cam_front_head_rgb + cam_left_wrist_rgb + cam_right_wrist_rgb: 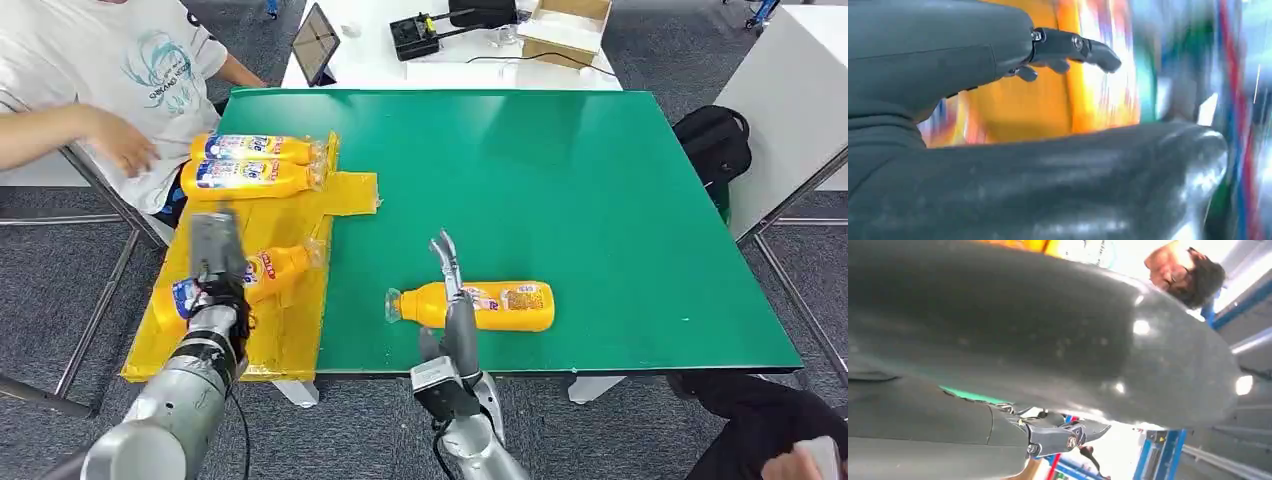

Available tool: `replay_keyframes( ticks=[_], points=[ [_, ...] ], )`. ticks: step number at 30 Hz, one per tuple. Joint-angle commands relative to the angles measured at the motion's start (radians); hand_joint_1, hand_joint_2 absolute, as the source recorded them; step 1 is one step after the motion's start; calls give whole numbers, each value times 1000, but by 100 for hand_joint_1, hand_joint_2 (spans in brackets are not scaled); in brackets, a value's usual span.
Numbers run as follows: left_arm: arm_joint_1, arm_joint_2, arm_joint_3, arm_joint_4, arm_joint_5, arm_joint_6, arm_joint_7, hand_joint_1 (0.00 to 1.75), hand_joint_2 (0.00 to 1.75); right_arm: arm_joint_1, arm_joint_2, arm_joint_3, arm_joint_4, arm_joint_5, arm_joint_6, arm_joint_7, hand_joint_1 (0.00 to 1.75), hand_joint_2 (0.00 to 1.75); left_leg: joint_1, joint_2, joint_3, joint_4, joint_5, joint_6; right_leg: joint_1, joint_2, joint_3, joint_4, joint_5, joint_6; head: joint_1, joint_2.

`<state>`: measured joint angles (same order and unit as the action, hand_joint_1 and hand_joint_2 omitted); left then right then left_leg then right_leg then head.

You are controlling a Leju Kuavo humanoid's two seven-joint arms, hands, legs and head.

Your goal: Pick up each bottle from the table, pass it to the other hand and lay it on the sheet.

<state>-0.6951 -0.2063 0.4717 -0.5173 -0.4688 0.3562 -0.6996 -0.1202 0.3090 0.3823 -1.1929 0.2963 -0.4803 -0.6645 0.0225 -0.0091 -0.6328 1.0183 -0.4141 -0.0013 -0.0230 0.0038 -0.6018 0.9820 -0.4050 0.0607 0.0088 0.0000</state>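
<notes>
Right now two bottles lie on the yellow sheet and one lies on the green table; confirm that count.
Wrong on the sheet count. The head view shows three bottles on the yellow sheet: two side by side at its far end and a third nearer, under the left hand. One bottle does lie on the green table.

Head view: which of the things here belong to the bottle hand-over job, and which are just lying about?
Part of the job:
- bottle on the green table, beside the right hand
- bottle at the left hand, left hand
- two bottles lying on the yellow sheet
- yellow sheet

Lying about:
- tablet
- cardboard box
- black backpack
- black device
</notes>
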Motion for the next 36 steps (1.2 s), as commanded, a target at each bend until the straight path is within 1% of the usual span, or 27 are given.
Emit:
replay_keyframes(
  ticks=[1, 2, 3, 4, 5, 6, 7, 8, 9, 10, 11, 12, 13, 16, 20, 23, 27, 28, 29, 30, 31, 32, 33, 35, 36],
  points=[
    [213, 25, -400, -443, 182, 322, 2, 0, 175, -65, -47, -60, 146, 137, 10, 34, 0, 175, 0, 2, 4, -2, -2, 1, 1, 1, 3, -2, -1, -3, -1, 0],
    [213, 25, -400, -443, 182, 322, 2, 0, 175, -65, -47, -60, 146, 137, 10, 34, 0, 175, 0, 0, 2, -1, -1, 1, 1, -1, 2, -2, -1, -2, 0, 0],
    [213, 25, -400, -443, 182, 322, 2, 0, 175, -65, -47, -60, 146, 137, 10, 34, 0, 175, 0, -1, 3, -2, -2, 2, 1, -1, 4, -2, -1, -3, 0, 0],
    [280, 30, -449, -532, 200, 342, 2, 0, 175, -71, -81, -82, 122, 171, 18, 78, 0, 175, 0, -1, 2, -1, -1, 1, 1, -1, 2, -2, -1, -2, 0, 0],
    [316, 16, -437, -587, 190, 342, 2, 0, 175, -70, -99, -96, 101, 189, 19, 93, 0, 175, 0, 0, 3, -1, -2, 2, 1, 0, 4, -2, -2, -3, 0, 0],
    [349, 11, -454, -626, 213, 342, 2, 0, 175, -71, -119, -111, 85, 214, 10, 112, 0, 175, 0, 0, 1, -1, -1, 2, 0, 0, 2, -2, -1, -1, 0, 0],
    [398, 5, -460, -686, 229, 342, 2, 0, 175, -71, -149, -131, 62, 248, 17, 144, 0, 175, -1, 1, 2, -1, -2, 2, 0, 1, 3, -3, -1, -2, 0, 0],
    [403, 4, -462, -693, 230, 342, 2, 0, 175, -72, -156, -137, 59, 250, 18, 146, 0, 175, -1, 1, 0, -1, -2, 2, 0, 1, 1, -3, -1, -1, -1, 0],
    [441, 9, -491, -735, 272, 341, 2, 0, 175, -73, -181, -150, 49, 291, 27, 183, 0, 175, -1, 2, 2, -2, -3, 2, -1, 1, 3, -3, -1, -2, -1, 0],
    [477, 13, -509, -777, 272, 342, 2, 0, 175, -74, -210, -164, 45, 330, 44, 219, 0, 175, -2, 0, -2, -1, -1, 2, -1, -1, -1, -2, -1, -1, 0, 0],
    [493, 17, -524, -791, 274, 342, 2, 0, 175, -75, -224, -174, 48, 342, 64, 235, 0, 175, -1, 1, 1, -1, -3, 3, -1, -1, 2, -3, -2, -2, -1, 0],
    [515, 20, -542, -802, 281, 342, 2, 0, 175, -76, -242, -191, 50, 362, 78, 252, 0, 175, -2, -1, -1, -1, -2, 2, -1, -2, 1, -3, -1, -1, 0, 0],
    [530, 21, -549, -808, 272, 342, 2, 0, 175, -76, -251, -207, 51, 373, 97, 264, 0, 175, -1, -1, 1, -1, -3, 3, 0, -2, 2, -3, -2, -2, 0, 0],
    [542, 22, -566, -804, 274, 342, 2, 0, 175, -88, -264, -229, 69, 392, 120, 285, 0, 175, -1, -1, -1, 0, -3, 3, 0, -2, 0, -3, -2, -2, 0, 0],
    [539, 21, -601, -779, 275, 330, 2, 0, 175, -139, -269, -242, 154, 429, 203, 331, 0, 175, -1, 1, -2, 0, -3, 2, 0, 0, -1, -2, -1, -2, 0, 0],
    [539, 21, -601, -779, 275, 330, 2, 0, 175, -139, -269, -242, 154, 429, 203, 331, 0, 175, -1, 0, -2, -1, -2, 3, 0, -1, -1, -3, -1, -2, -1, 0],
    [526, 13, -628, -747, 267, 320, 2, 0, 175, -195, -272, -236, 271, 452, 260, 349, 0, 175, -1, 1, -2, -1, -2, 2, 0, 0, -2, -3, -1, -1, -1, 0],
    [518, 10, -639, -729, 259, 322, 2, 0, 175, -223, -269, -238, 325, 458, 266, 349, 0, 175, -1, 1, 0, -1, -3, 3, 0, 0, 0, -3, -1, -2, -1, 0],
    [511, 7, -645, -718, 265, 312, 2, 0, 175, -247, -272, -234, 368, 468, 273, 355, 0, 175, -1, 1, -2, -1, -2, 2, 0, 0, -1, -3, -1, -1, -1, 0],
    [511, 6, -645, -715, 265, 312, 2, 0, 175, -251, -273, -235, 374, 469, 272, 355, 0, 175, -1, 0, 0, -1, -2, 3, 0, -1, 1, -3, -1, -2, -1, 0],
    [498, 2, -646, -699, 272, 308, 2, 0, 175, -293, -276, -230, 445, 481, 288, 366, 0, 175, -1, 0, -2, -1, -2, 2, 0, 0, -1, -3, -1, -1, 0, 0],
    [493, 2, -647, -691, 272, 308, 2, 0, 175, -309, -277, -231, 469, 487, 280, 369, 0, 175, -1, 0, -3, 0, -1, 2, 0, 0, -2, -3, 0, -1, -1, 0],
    [486, 0, -645, -679, 274, 302, 2, 0, 175, -322, -280, -231, 488, 489, 286, 373, 0, 175, -1, 1, -1, -1, -2, 2, 0, 0, 0, -3, -1, -2, -1, 0],
    [486, 0, -645, -679, 274, 302, 2, 0, 175, -322, -280, -231, 488, 489, 286, 373, 0, 175, -1, 0, -3, -1, -2, 2, 0, -1, -2, -3, 0, -1, -1, 0],
    [486, 0, -645, -679, 274, 302, 2, 0, 175, -322, -280, -231, 488, 489, 286, 373, 0, 175, -1, 0, -1, -1, -2, 2, 0, -1, 0, -3, -1, -2, 0, 0]
  ],
)
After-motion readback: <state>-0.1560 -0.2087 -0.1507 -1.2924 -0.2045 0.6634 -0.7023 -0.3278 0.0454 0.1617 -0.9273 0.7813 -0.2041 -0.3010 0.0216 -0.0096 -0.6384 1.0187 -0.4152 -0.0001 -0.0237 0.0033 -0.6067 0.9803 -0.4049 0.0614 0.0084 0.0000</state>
